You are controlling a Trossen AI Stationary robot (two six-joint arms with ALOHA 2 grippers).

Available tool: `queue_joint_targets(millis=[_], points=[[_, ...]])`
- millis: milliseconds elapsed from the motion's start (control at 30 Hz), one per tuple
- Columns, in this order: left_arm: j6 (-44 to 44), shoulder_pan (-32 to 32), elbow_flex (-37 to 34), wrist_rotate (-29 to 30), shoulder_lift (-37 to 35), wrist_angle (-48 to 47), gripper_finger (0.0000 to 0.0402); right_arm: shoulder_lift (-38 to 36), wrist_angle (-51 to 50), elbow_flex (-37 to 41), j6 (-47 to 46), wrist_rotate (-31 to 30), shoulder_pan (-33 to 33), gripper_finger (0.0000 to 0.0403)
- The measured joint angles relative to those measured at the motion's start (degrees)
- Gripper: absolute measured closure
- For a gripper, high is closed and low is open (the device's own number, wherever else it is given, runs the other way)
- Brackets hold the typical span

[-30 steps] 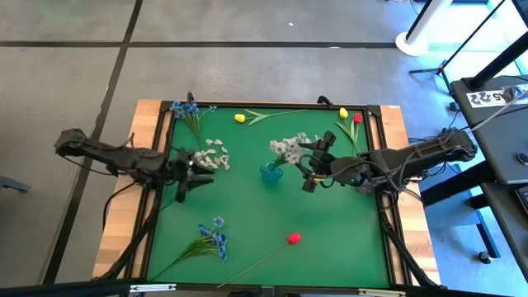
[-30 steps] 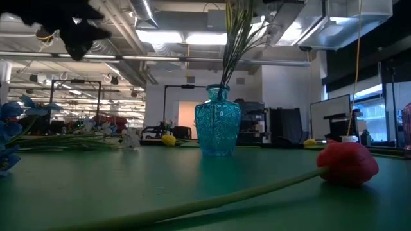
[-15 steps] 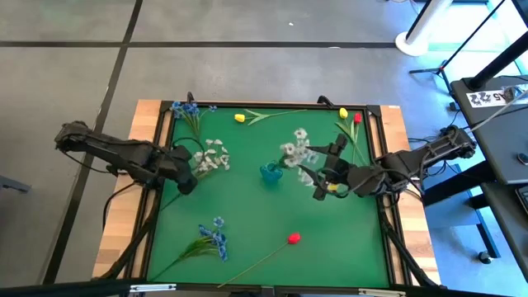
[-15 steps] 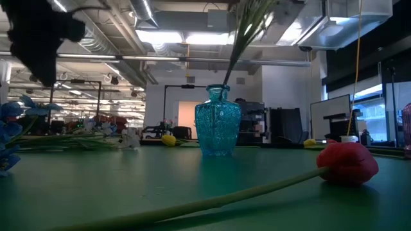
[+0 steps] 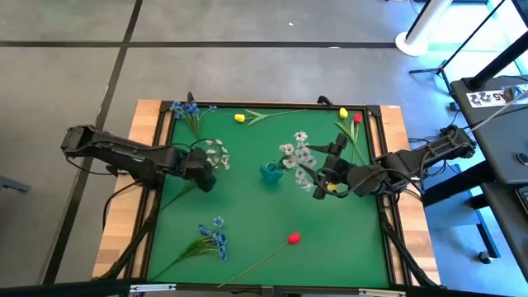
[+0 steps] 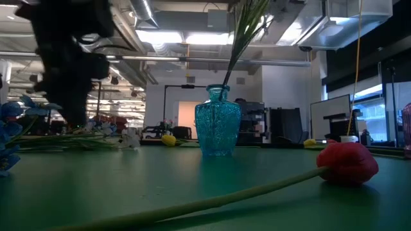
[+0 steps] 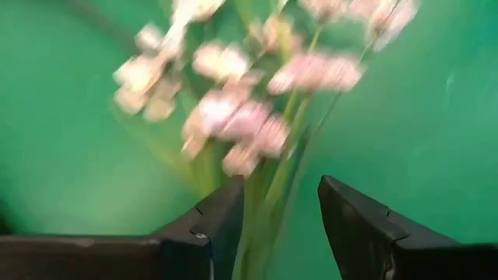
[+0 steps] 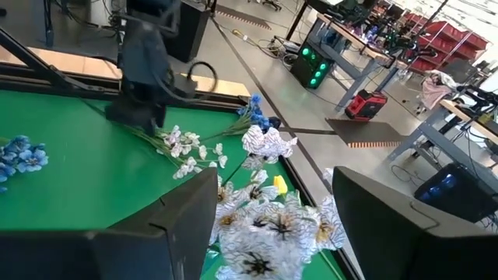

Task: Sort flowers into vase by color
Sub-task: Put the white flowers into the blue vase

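A: Stems first, nearest the vase (image 5: 270, 172): the white sprig (image 5: 298, 153) we were feeding in now stands in it, blossoms leaning out toward our right arm. In the level view the stalks (image 6: 239, 40) rise out of the vase mouth at a slant.

B: And our right gripper (image 5: 323, 176)?

A: Just beside the vase, on its right-arm side, a little further off than a second ago. Its fingers are spread, with nothing between them; the blossoms show beyond the gap in its wrist camera. We judge the sprig released, so one white bunch is sorted.

B: What changed on the other side?

A: Our left gripper (image 5: 202, 172) has come down from above the mat onto the second white sprig (image 5: 213, 154), which lies near the vase on the left-arm side. Its fingers (image 7: 215, 225) are apart, with the green stalks running between them. They have not pinched yet, as far as we can tell.

B: So the next white bunch is lined up.

A: We think so. It only needs to press together and lift.

B: Farther out from the vase?

A: A red tulip (image 5: 292, 238) and a blue sprig (image 5: 214, 238) lie toward the front edge, another blue sprig (image 5: 186, 109) at the far left corner, a yellow tulip (image 5: 239, 118) along the back edge, and a yellow and a red tulip (image 5: 351, 116) together at the far right. All are untouched.
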State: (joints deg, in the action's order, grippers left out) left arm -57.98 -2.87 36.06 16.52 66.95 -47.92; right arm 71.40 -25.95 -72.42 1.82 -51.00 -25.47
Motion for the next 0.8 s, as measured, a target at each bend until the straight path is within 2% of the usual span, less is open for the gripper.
queue_joint_targets(millis=[233,433,533,633,733,800], points=[[4.2,6.4,-0.1,-1.1,10.7,0.5,0.0194,0.2,-0.4,0.0,-2.7,2.0,-0.1,0.0150],[7.5,6.7,0.2,-0.8,16.2,4.4,0.0204,0.2,-1.9,0.0,-4.0,2.9,-0.2,0.0150],[7.7,6.7,0.3,-1.0,17.0,4.9,0.0233,-0.8,-0.9,0.0,-6.6,6.6,-2.6,0.0150],[8.9,6.9,1.4,-0.5,16.8,5.4,0.0287,-1.5,0.5,-0.1,-7.1,9.1,-6.1,0.0150],[9.8,5.4,4.1,4.2,15.4,6.0,0.0363,-1.8,0.3,0.0,-7.0,6.3,-10.5,0.0150],[11.6,3.9,6.5,6.7,12.9,6.1,0.0388,-2.0,1.2,0.0,-7.0,3.5,-13.6,0.0150]])
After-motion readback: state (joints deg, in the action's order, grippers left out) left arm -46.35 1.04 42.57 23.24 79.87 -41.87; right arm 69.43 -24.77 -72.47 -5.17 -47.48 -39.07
